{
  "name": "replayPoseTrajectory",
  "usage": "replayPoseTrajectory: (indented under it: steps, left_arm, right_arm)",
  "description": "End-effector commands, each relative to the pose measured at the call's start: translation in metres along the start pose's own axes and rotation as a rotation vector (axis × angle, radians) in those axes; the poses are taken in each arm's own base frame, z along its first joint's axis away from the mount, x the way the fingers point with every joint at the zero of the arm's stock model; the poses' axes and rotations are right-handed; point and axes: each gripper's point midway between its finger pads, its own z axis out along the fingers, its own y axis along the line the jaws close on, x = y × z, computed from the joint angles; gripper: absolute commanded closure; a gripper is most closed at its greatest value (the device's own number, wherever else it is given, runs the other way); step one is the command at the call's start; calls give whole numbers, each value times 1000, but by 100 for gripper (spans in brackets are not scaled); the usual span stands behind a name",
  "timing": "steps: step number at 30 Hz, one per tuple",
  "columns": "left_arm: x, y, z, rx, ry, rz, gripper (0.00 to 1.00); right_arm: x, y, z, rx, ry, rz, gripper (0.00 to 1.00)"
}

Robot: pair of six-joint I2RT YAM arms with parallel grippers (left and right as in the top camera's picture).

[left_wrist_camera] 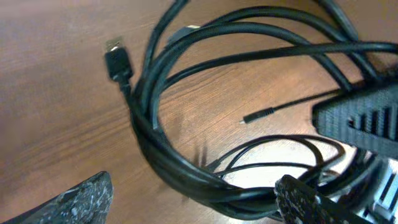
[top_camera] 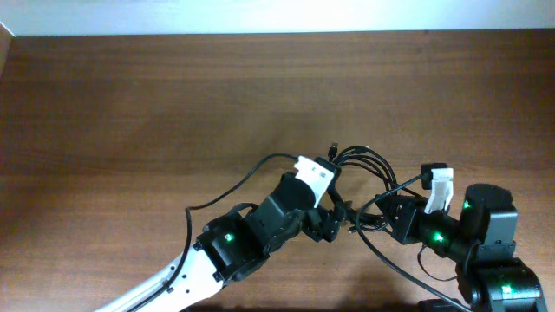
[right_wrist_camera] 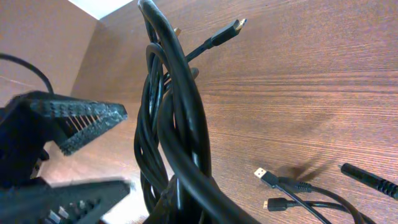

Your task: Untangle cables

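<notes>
The cables [top_camera: 360, 165] are a knotted bundle of thin black cords held above the wooden table, between the two arms. My left gripper [top_camera: 334, 224] is open; in the left wrist view its fingers [left_wrist_camera: 193, 202] stand wide apart, with the bundle [left_wrist_camera: 155, 124] running between them close to the right finger. My right gripper [top_camera: 381, 224] appears shut on the bundle; in the right wrist view the cords [right_wrist_camera: 180, 112] rise from its jaws [right_wrist_camera: 186, 205], which are mostly hidden. Loose plugs show in the left wrist view [left_wrist_camera: 115, 56] and the right wrist view [right_wrist_camera: 264, 174].
The brown wooden table [top_camera: 130, 104] stretches left and back to a pale wall edge. A thicker black wire [top_camera: 227, 189] belonging to the left arm loops on the left. The left gripper's open fingers [right_wrist_camera: 74, 155] sit close beside the bundle in the right wrist view.
</notes>
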Motion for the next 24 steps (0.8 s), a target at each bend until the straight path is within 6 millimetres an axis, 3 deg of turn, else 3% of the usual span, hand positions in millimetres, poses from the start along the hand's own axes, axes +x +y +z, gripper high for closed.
replayPoseTrajectory:
  steps: [1, 4, 7, 10, 13, 18, 24]
  left_arm:
    - [-14, -17, -9, 81, -52, 300, 7]
    - [-18, -18, -19, 81, -72, 415, 3]
    - [-3, -17, -26, 94, -19, 547, 1]
    - [19, -36, -30, 243, 29, 703, 1]
    - [26, -58, -37, 392, -15, 878, 0]
    - [26, -58, -36, 396, -63, 1135, 1]
    - [36, -61, -27, 447, -53, 1203, 4]
  right_arm:
    - [-2, 0, 0, 0, -10, -7, 96]
    - [-2, 0, 0, 1, -10, -6, 96]
    - [-2, 0, 0, 0, -10, -6, 96]
    - [-2, 0, 0, 0, -10, -6, 96]
    - [-2, 0, 0, 0, -10, -6, 96]
    - [-2, 0, 0, -3, -7, -5, 96]
    - [0, -3, 4, 0, 14, 8, 96]
